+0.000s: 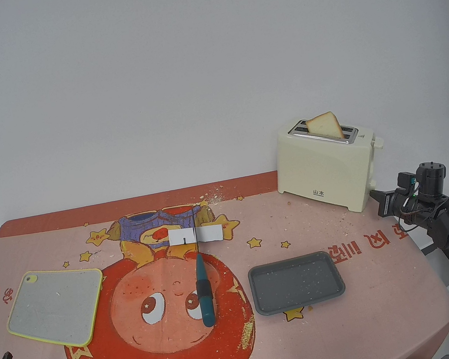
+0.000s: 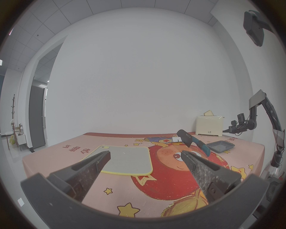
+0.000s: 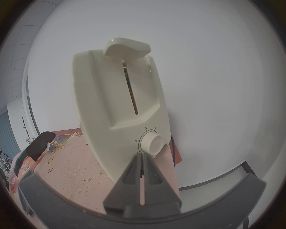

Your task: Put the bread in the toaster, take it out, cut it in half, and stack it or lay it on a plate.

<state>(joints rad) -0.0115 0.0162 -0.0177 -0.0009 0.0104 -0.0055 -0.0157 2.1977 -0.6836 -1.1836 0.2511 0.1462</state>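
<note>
You've a cream toaster [image 1: 325, 171] at two o'clock, tan bread [image 1: 325, 125], dark grey plate [image 1: 297, 282], teal knife [image 1: 204, 293], grey board [image 1: 55, 307] edged yellow at nine, pink cloth [image 1: 395, 296] with yellow stars.

Bread [image 1: 325, 125] in toaster [image 1: 323, 174]

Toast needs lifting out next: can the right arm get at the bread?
Probably yes: the bread stands proud of the toaster, nothing over it, and the right gripper, shut, is beside the toaster.

Black cabled right arm [image 1: 445, 212], grey tool [image 3: 142, 159]
</note>
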